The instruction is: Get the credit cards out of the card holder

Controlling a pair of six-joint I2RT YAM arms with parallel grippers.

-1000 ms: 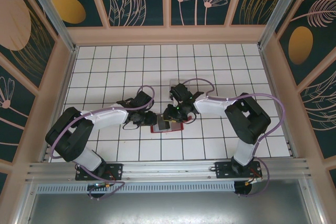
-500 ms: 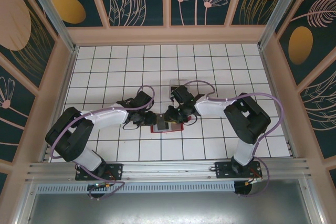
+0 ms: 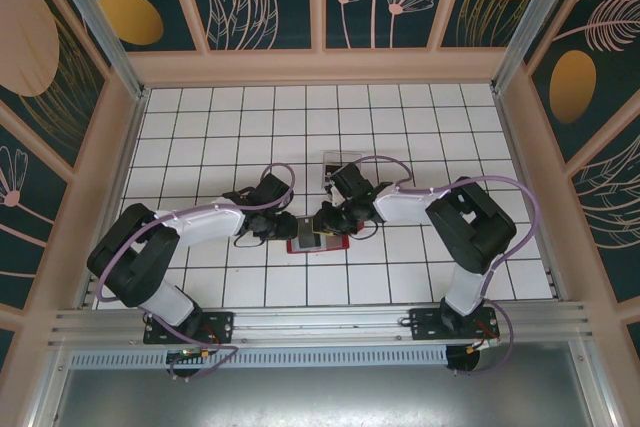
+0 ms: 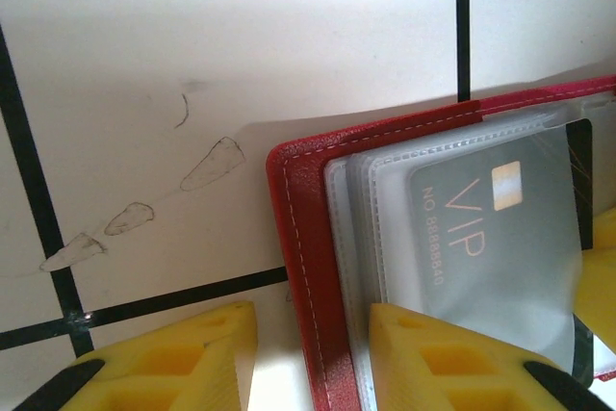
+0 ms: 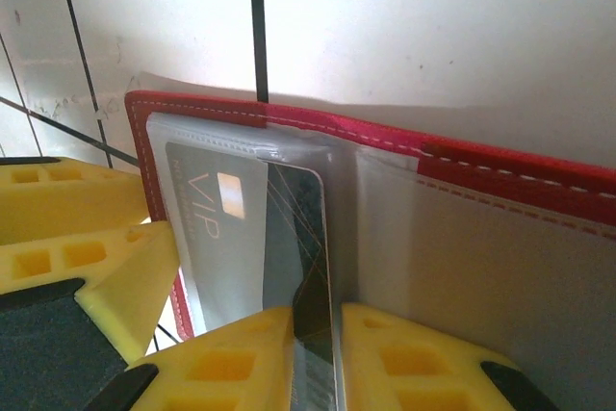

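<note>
The red card holder [image 3: 318, 241] lies open on the white tiles, its grey inside and clear sleeves up. A pale grey VIP credit card [image 4: 491, 228] [image 5: 217, 228] sits in a sleeve. Its dark end stands out of the sleeve. My left gripper [image 3: 290, 228] [image 4: 318, 339] is part open around the holder's red left edge [image 4: 308, 267], one yellow finger on each side. From the right, my right gripper [image 3: 326, 221] [image 5: 316, 334] is closing on the card's dark edge.
A clear plastic box [image 3: 336, 163] stands on the tiles just behind the right wrist. Wooden walls [image 3: 320, 67] ring the tiled floor [image 3: 240, 117]. Both arms meet at the middle, close together over the holder.
The right gripper's fingers have closed in on the card, and its wrist has shifted slightly, uncovering the clear box behind it. The left gripper has stayed around the holder's edge.
</note>
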